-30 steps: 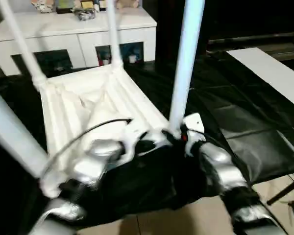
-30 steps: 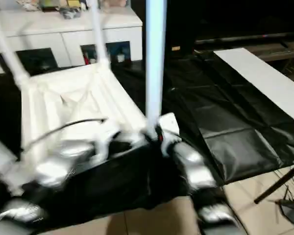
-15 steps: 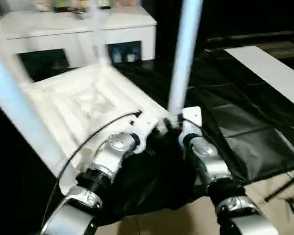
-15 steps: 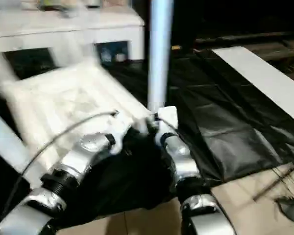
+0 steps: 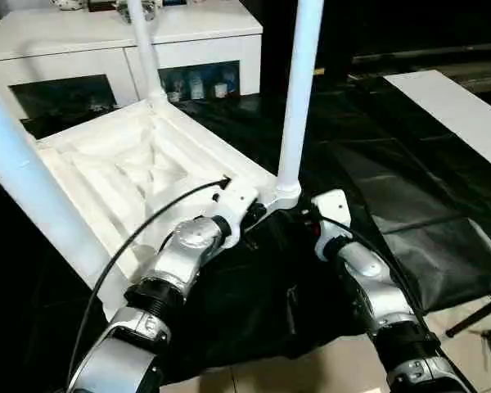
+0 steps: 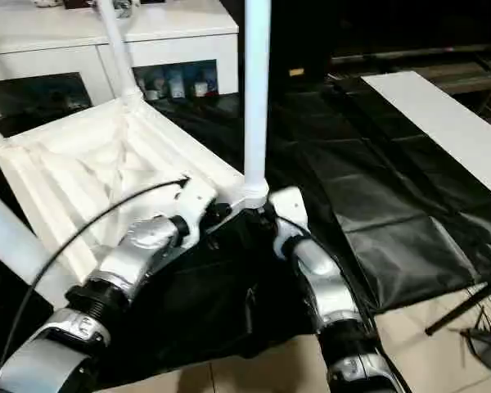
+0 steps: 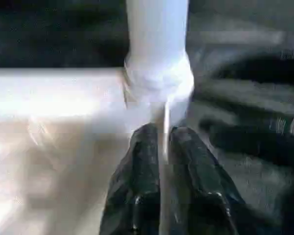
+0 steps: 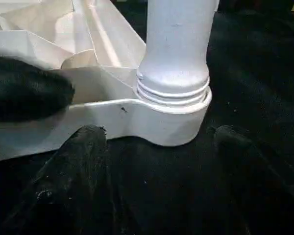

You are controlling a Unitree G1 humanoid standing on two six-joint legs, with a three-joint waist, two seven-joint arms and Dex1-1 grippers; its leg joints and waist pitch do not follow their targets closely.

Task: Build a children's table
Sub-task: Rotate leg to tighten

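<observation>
A: Which step is this, would you say?

B: Late in the build, I judge. The white plastic rectangular tabletop (image 5: 131, 168) lies upside down on the black plastic sheet (image 5: 409, 213), ribbed underside up, and long white tapered tubular legs stand in its corner sockets. The leg nearest the robot (image 5: 299, 90) sits upright in its rounded socket (image 8: 174, 115), just ahead of both grippers.

A: And the grippers?

B: The left gripper (image 7: 161, 147) has its two black fingers (image 7: 142, 156) nearly together on a thin white edge of the tabletop, right below that socket. Whether they pinch it firmly or are letting go, I cannot tell. The right gripper (image 8: 157, 142) stands with its jaws wide apart and nothing in them; the socket and the leg's base lie just beyond the gap between them, apart from both fingers.

A: Is the leg fully home?

B: Probably not quite. In the right wrist view a few thread rings (image 8: 172, 90) show above the socket's rim, so it may want more turning.

A: So what does the next move call for?

B: If the leg needs tightening, the right jaws must go forward and close around its lower end, while the left steadies the tabletop. If it is judged seated, both can clear away and the table wants turning onto its feet.

A: How does it look otherwise?

B: Clean, glossy white, X-ribs in the middle, legs tall and roughly upright.
</observation>
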